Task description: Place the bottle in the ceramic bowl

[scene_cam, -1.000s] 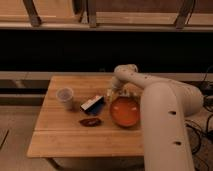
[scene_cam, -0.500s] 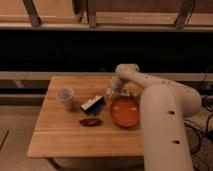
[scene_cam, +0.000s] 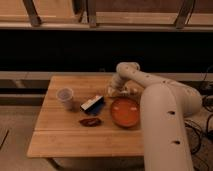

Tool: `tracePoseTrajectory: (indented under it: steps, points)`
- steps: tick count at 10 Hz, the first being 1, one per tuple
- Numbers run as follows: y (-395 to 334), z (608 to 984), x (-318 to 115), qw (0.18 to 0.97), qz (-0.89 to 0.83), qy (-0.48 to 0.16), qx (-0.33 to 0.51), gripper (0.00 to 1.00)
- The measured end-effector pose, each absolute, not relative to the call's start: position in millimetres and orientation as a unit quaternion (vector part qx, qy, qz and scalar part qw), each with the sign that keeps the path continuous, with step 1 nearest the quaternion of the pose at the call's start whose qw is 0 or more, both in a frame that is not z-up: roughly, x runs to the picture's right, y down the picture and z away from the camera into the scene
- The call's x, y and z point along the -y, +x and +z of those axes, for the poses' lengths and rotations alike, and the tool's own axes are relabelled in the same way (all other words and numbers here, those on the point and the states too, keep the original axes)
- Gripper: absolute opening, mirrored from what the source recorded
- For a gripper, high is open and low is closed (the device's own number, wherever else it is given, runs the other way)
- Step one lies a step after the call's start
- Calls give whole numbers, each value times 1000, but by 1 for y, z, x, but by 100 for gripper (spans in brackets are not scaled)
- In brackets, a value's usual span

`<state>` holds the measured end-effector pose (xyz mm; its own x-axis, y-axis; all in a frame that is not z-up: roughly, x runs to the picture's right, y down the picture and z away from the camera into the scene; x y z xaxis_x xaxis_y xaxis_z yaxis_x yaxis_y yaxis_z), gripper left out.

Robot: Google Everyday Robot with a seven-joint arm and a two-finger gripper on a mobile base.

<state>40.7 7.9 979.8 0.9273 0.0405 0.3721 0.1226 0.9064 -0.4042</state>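
The ceramic bowl [scene_cam: 125, 111] is shallow, round and orange-brown, and sits on the wooden table [scene_cam: 60, 137] right of centre. A small whitish shape that looks like the bottle [scene_cam: 130, 91] lies just behind the bowl's far rim. My gripper [scene_cam: 112, 90] is low over the table at the back, just left of the bottle and behind the bowl's left edge. I cannot tell whether it touches the bottle. My white arm [scene_cam: 160, 115] comes in from the lower right and hides the table's right side.
A white cup [scene_cam: 65, 97] stands at the left. A blue-and-white box [scene_cam: 93, 104] lies between the cup and the bowl. A small flat dark-red object [scene_cam: 90, 121] lies in front of the box. A dark wall and rail run behind the table.
The arm's elbow has shifted slightly right and up. The gripper stays at about the same spot behind the bowl. The objects on the table have not moved.
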Motion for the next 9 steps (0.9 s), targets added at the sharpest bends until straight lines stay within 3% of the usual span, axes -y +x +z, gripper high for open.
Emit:
tracePoseTrajectory:
  steps: [3,5,9]
  points:
    - [48,964,22,966,-22,-181,186,0]
    - [60,933,41,972,-30,-157,171,0]
    - [108,853,12,980,-27,-170,102,0]
